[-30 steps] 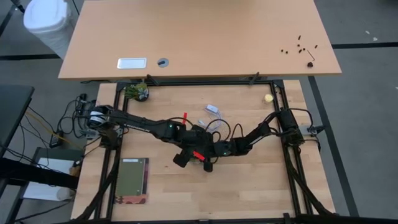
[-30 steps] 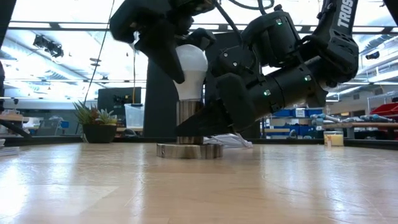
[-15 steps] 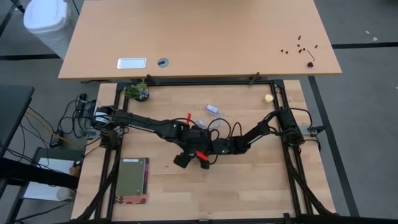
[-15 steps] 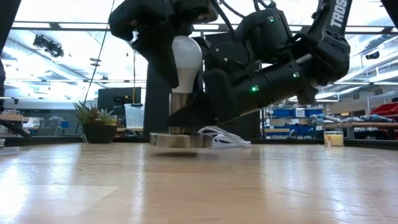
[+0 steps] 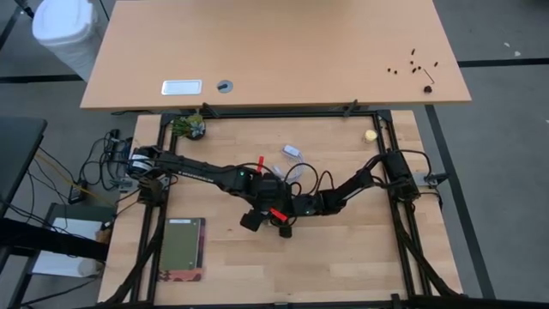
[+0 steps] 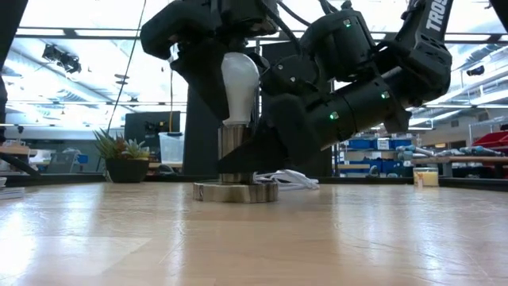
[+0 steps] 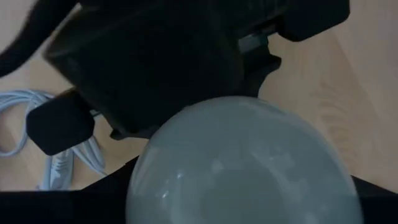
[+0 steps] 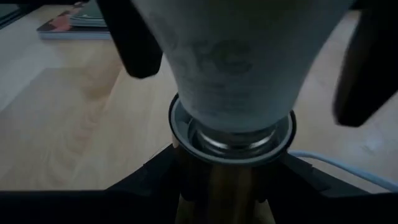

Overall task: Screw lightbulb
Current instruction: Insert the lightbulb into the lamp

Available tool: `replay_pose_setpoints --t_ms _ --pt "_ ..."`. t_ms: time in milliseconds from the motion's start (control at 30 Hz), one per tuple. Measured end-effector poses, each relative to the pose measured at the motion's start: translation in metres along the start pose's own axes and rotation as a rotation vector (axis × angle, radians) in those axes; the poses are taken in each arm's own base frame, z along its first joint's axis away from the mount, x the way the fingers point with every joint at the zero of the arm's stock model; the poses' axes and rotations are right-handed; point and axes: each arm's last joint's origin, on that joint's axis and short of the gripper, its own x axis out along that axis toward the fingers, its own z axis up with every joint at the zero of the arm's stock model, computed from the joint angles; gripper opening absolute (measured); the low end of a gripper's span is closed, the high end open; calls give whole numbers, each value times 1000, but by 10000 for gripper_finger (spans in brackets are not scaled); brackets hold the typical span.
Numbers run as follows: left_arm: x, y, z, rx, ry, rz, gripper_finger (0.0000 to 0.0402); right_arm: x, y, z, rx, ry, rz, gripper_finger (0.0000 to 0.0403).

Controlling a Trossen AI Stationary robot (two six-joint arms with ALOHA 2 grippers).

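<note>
Standing upright in the socket, the bulb is sitting near the middle of the worktop, its threaded neck entering the metal collar in the right wrist view. The left end effector is coming down from above and is clenching the bulb's globe, its dark fingers pressing on either side of the white glass. The right end effector is reaching in low from the side and is grasping the socket's brass-coloured stem, just above the round base that is resting on the worktop. In the high view both arms are meeting at that spot, the left arm stretching in from its mount and the right arm bending in from the opposite side. A white cord is lying coiled just behind the base. A small potted plant is sitting farther back, and a book is lying near the worktop's near left corner.
</note>
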Motion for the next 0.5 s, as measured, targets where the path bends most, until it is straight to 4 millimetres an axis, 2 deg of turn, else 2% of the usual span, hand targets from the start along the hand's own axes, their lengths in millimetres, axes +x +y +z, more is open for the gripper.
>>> replay_pose_setpoints --t_ms 267,500 --pt "-1 1 4 -34 -51 -14 279 0 2 -1 -12 8 10 197" --pt "0 0 4 -90 -53 -31 271 -1 2 -1 -13 10 12 197"
